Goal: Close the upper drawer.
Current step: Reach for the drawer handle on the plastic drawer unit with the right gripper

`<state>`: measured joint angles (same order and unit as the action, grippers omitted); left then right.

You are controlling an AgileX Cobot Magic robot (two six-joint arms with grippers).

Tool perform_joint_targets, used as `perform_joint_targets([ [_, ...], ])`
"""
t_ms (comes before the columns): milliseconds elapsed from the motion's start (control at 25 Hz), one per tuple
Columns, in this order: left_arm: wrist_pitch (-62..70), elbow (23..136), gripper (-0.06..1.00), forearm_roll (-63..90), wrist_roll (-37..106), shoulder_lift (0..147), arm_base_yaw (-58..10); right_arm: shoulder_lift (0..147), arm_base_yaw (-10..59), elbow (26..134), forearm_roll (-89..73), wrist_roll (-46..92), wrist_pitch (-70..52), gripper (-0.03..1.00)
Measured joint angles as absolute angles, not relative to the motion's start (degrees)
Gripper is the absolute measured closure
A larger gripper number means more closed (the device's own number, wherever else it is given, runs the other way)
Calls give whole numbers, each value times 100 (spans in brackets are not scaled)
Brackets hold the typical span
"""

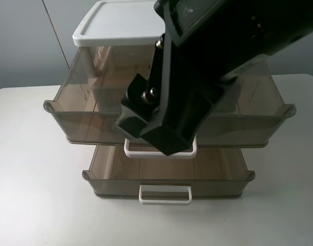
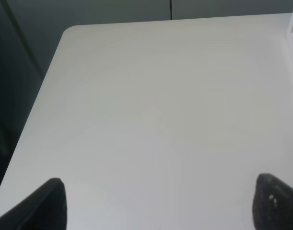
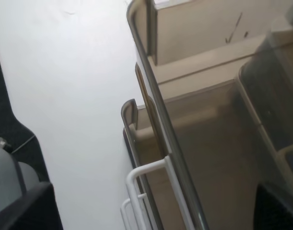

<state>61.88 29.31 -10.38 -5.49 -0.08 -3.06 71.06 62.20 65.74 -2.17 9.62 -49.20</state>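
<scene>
Left fingers (image 2: 48, 206) are spread wide above the bare desk (image 2: 160, 96) with nothing between them. The right fingers (image 3: 21, 211) are also apart, straddling the front wall of the upper drawer (image 1: 84, 118): one sits on the desk side and the other inside the drawer, close to the wide white handle (image 1: 161, 152). That drawer stands pulled well out from under the white lid (image 1: 120, 23). It overhangs the lower drawer (image 1: 166, 171), which is also out.
</scene>
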Motion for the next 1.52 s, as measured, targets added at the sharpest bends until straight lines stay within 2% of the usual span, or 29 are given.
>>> perform_joint_targets([
  [560,6188,2931,20,-1038,-549,-8,-306,7170,6928,6660,-239,1474,-5163,35],
  [1080,6188,2931,20,-1038,-549,-8,-306,7529,6958,6660,-1567,2341,-5533,35],
  [1520,6188,2931,20,-1038,-549,-8,-306,8118,6958,6660,-1308,2302,-5741,35],
])
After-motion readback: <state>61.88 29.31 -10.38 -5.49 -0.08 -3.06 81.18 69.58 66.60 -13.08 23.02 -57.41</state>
